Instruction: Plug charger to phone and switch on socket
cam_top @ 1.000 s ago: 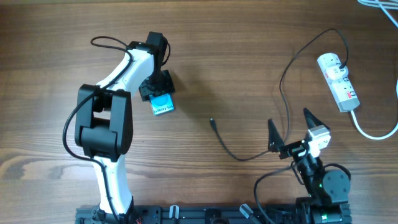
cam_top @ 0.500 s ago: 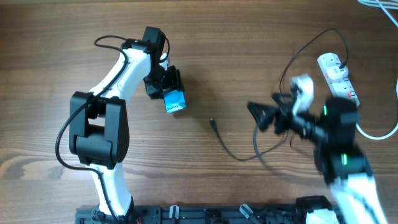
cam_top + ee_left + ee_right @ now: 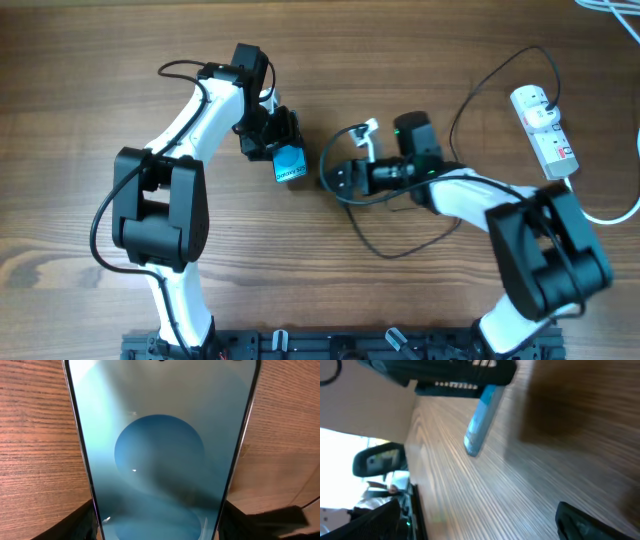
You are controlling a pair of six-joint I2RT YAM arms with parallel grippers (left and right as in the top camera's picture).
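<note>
My left gripper (image 3: 277,142) is shut on the phone (image 3: 289,163), teal-blue screen up, left of the table's middle. In the left wrist view the phone (image 3: 160,455) fills the frame, with my fingers (image 3: 160,530) on both its sides. My right gripper (image 3: 333,180) is open and empty, just right of the phone and pointing at it. The right wrist view is blurred and shows the phone (image 3: 480,420) edge-on ahead of my open fingers (image 3: 480,525). The charger cable (image 3: 382,252) loops from beneath my right gripper to the socket (image 3: 545,135) at the far right. Its connector is hidden by the gripper.
The socket's thick white cord (image 3: 592,212) curves off the right edge. The right arm's own thin cable (image 3: 352,135) loops above its wrist. A black rail (image 3: 300,345) runs along the table's front edge.
My right arm has swung from the front right to the middle, up to the phone. My left gripper has carried the phone a little to the right.
</note>
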